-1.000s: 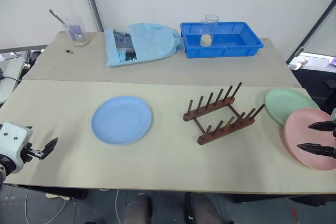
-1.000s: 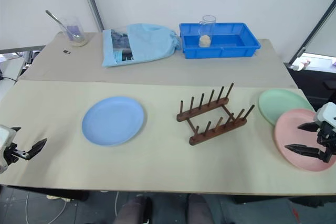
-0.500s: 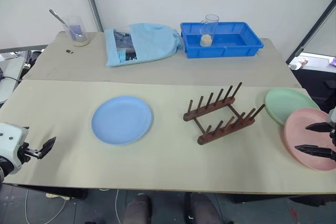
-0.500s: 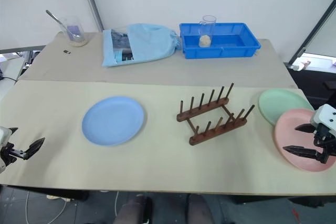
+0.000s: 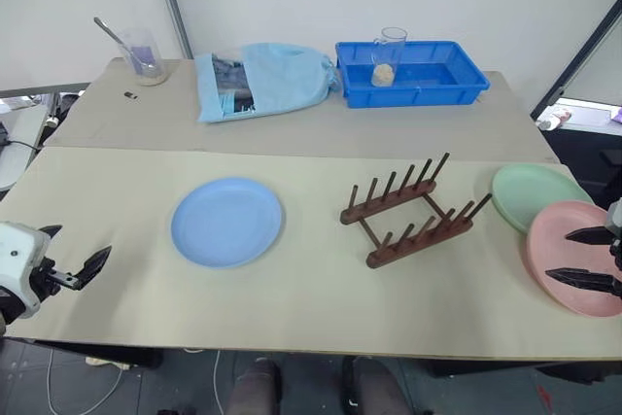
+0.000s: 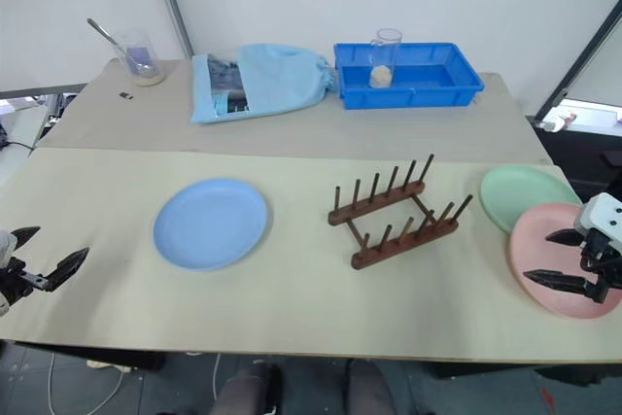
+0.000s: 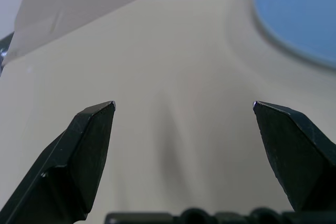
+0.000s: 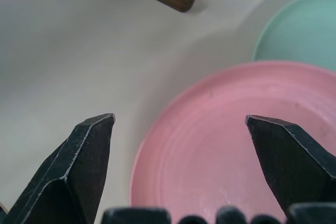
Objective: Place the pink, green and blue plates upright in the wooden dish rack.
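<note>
- I am seeing my right gripper (image 6: 562, 259) hanging with its two black fingers spread wide, released and grasping nothing.
- The round salmon-pink matte plate (image 6: 554, 269) is lying flat directly under that gripper; the fingertips are not touching its surface.
- The round pale mint-green matte plate (image 6: 520, 193) is lying flat just beyond the right gripper, its near edge tucked under the pink plate's rim.
- The small dark brown wooden dish rack (image 6: 395, 213), two rails of upright pegs, is sitting empty, well apart from the right gripper on its inner side, toward the table's middle.
- I am seeing my left gripper (image 5: 70, 256) hovering over the near left edge of the beige-covered table (image 5: 321, 308), fingers parted wide, released and empty.
- The round light blue matte plate (image 5: 226, 222) is lying flat ahead of the left gripper and toward its inner side, apart from it, between that gripper and the rack.
- Far beyond both grippers, a bright blue rectangular plastic tray (image 5: 457, 85), a clear glass cup (image 5: 388, 55), a light blue cloth bag (image 5: 277, 75) and a clear beaker with a spoon (image 5: 144, 53) are standing along the table's back edge.
</note>
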